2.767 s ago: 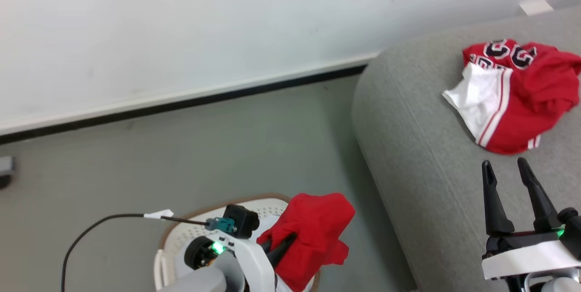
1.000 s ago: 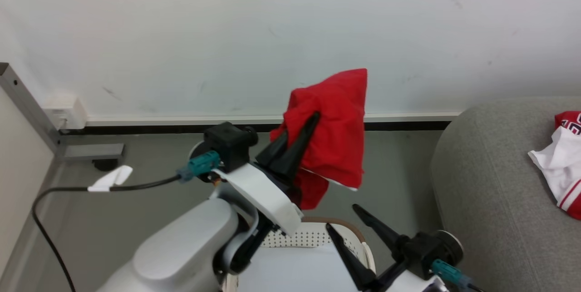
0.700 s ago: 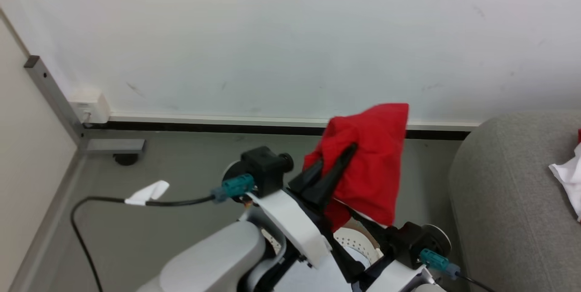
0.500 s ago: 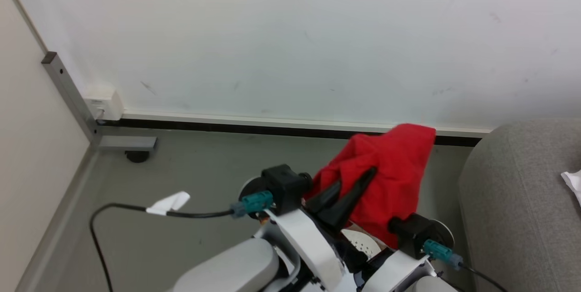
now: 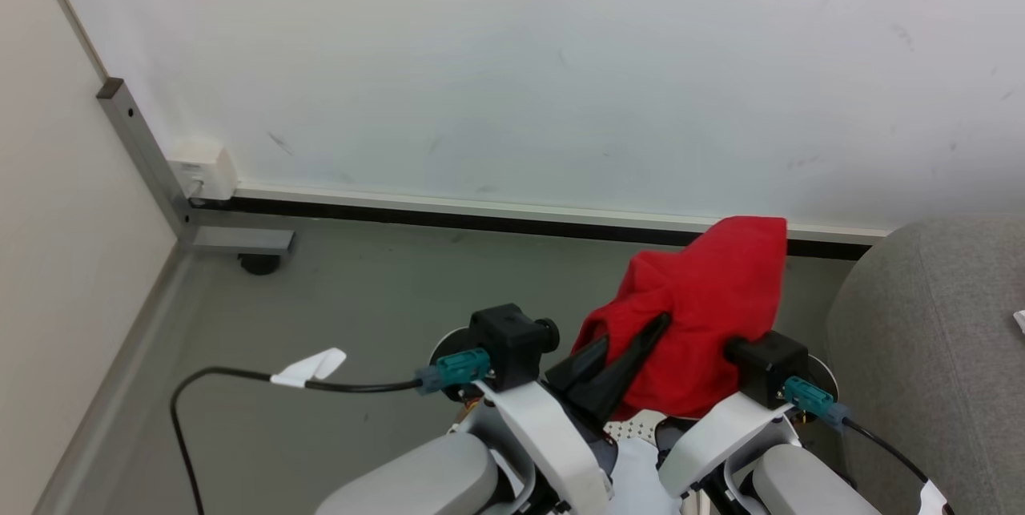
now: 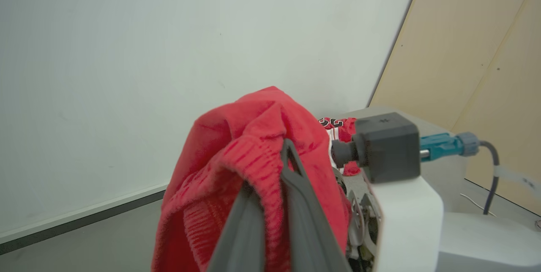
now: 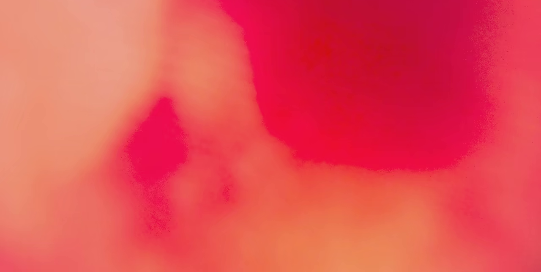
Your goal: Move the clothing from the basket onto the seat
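The left gripper (image 5: 637, 332) is clamping a bunched red jersey (image 5: 713, 299) between its closed dark fingers. It is holding the jersey up off the floor at about four o'clock in the head view, and the cloth is draping over the fingers like a hood. The right gripper (image 5: 721, 427) is sitting under that same jersey at five o'clock. Its fingers are buried in the fabric and its own camera is pressed against a red-orange blur; it is slightly open and closing, but I cannot tell whether it is gripping anything. A sliver of the basket (image 5: 631, 425), white and perforated, is peeking out near six o'clock between the two wrists. The grey sofa (image 5: 929, 355) is running down the three-to-four o'clock edge, its rounded arm just beside the raised jersey. In the left wrist view a second jersey (image 6: 338, 123) with black numbers is lying on it. The grey-green floor (image 5: 360, 299) is stretching back to a black skirting (image 5: 480, 220) under a scuffed white wall (image 5: 512, 58). At nine o'clock a beige panel (image 5: 56, 243) is closing the corner, with a grey metal post (image 5: 144, 146) and a white socket box (image 5: 204, 169) beside it. A black cable (image 5: 240, 375) is hanging from the left wrist's camera at seven o'clock.
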### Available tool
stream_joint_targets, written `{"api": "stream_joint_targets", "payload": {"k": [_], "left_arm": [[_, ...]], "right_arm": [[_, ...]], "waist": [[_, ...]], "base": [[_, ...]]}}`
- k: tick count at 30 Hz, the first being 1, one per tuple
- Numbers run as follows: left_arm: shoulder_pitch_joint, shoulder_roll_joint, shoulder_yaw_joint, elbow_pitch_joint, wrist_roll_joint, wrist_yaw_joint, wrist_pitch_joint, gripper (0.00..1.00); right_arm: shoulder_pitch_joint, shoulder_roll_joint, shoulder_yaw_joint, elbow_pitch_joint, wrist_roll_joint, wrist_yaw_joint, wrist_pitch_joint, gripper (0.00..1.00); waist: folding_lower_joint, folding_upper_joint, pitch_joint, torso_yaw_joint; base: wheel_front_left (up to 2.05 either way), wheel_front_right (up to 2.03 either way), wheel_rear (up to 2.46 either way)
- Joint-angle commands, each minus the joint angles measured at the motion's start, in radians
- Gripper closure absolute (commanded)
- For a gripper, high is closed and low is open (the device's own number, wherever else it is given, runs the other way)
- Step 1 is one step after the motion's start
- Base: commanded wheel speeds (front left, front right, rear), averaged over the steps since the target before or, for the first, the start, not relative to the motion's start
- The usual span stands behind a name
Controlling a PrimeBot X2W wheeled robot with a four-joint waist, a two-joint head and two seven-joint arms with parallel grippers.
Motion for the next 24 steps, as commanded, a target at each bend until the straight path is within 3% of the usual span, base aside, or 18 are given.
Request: {"api": "stream_joint_targets", "payload": {"k": [1, 17, 18, 19, 20, 24], "left_arm": [[0.013, 0.006, 0.009, 0.004, -0.012, 0.0, -0.01, 1.0], [0.009, 0.021, 0.055, 0.047, -0.018, 0.0, -0.026, 1.0], [0.009, 0.02, 0.056, 0.05, -0.016, 0.001, -0.027, 0.89], [0.01, 0.019, 0.056, 0.052, -0.015, 0.003, -0.027, 0.57], [0.01, 0.016, 0.056, 0.052, -0.014, 0.003, -0.028, 0.04], [0.017, 0.012, 0.057, 0.056, -0.011, 0.005, -0.031, 0.0]], "right_arm": [[-0.013, -0.005, -0.004, 0.006, 0.003, -0.002, 0.001, 1.0], [0.011, -0.01, 0.022, -0.024, 0.016, -0.002, 0.001, 1.0], [0.012, -0.011, 0.022, -0.027, 0.018, -0.002, 0.001, 1.0], [0.013, -0.015, 0.02, -0.031, 0.019, -0.002, 0.001, 1.0], [0.014, -0.017, 0.015, -0.035, 0.018, -0.002, 0.001, 1.0], [0.028, -0.032, -0.002, -0.05, 0.015, -0.002, 0.001, 1.0]], "waist": [[0.0, 0.0, 0.004, -0.001], [0.0, 0.0, 0.015, -0.035], [0.0, 0.0, 0.015, -0.038], [0.0, 0.0, 0.015, -0.04], [0.0, 0.0, 0.016, -0.043], [0.0, 0.0, 0.018, -0.053]], "base": [[0.0, 0.0, 0.0], [0.0, 0.0, 0.0], [0.0, 0.0, 0.0], [0.0, 0.0, 0.0], [0.0, 0.0, 0.0], [0.0, 0.0, 0.0]]}}
